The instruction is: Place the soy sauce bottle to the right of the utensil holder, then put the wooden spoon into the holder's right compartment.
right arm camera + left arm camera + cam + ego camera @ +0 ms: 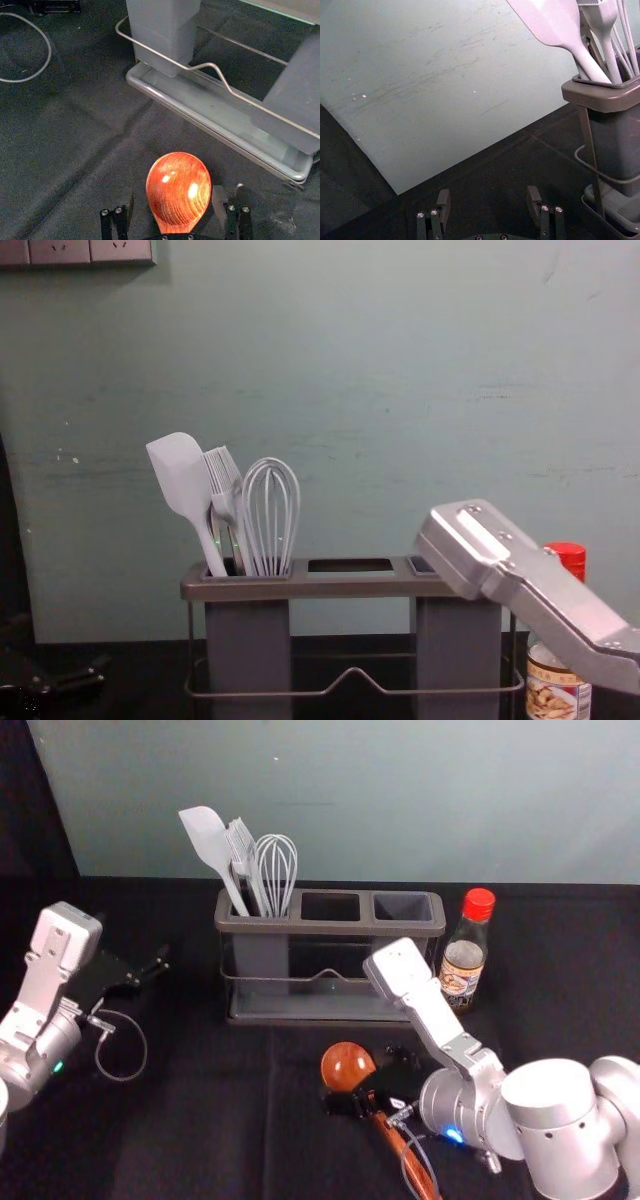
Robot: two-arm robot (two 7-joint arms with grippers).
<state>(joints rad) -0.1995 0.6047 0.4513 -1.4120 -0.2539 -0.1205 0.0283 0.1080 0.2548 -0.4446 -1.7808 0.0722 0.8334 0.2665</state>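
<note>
In the head view my right gripper (368, 1086) is low over the wooden spoon (347, 1066), which lies on the cloth before the utensil holder (330, 1018). In the right wrist view, the right gripper (174, 212) is open, its fingers on either side of the spoon (179, 190) near the bowl. The soy sauce bottle (464, 960) stands upright just right of the holder. Left of the holder is my left gripper (150, 972); the left wrist view shows this gripper (489, 202) open and holding nothing. The holder's right compartment (403, 907) has nothing visible inside.
A white spatula (207, 840), a brush and a whisk (276, 870) stand in the holder's left compartment. Behind everything rises a pale wall (350, 370). In the chest view, the right forearm crosses in front of the bottle (556, 695).
</note>
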